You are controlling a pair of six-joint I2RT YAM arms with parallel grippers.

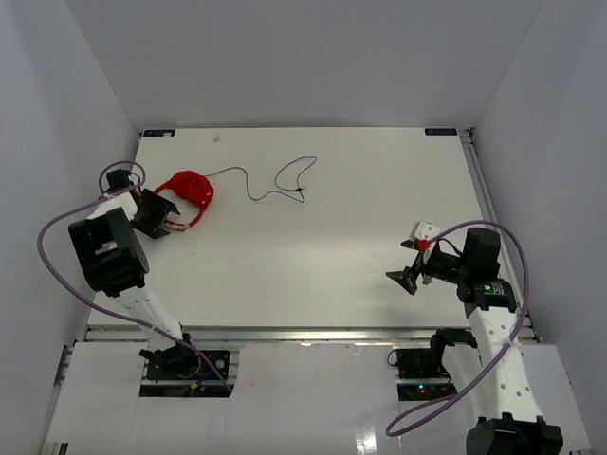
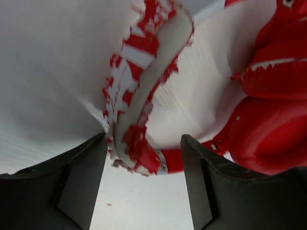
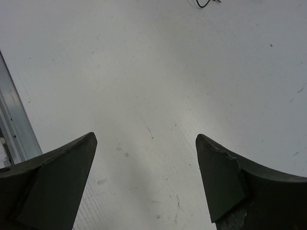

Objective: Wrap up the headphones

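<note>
The red headphones lie at the far left of the table, with their cable trailing right. The left pincer stands open astride the headband. The right pincer hangs wide open and empty.

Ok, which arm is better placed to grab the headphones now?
Left. The left gripper stands open with the headband of the headphones between its jaws. The right gripper hangs open over the table, well away from them and their cable.
</note>
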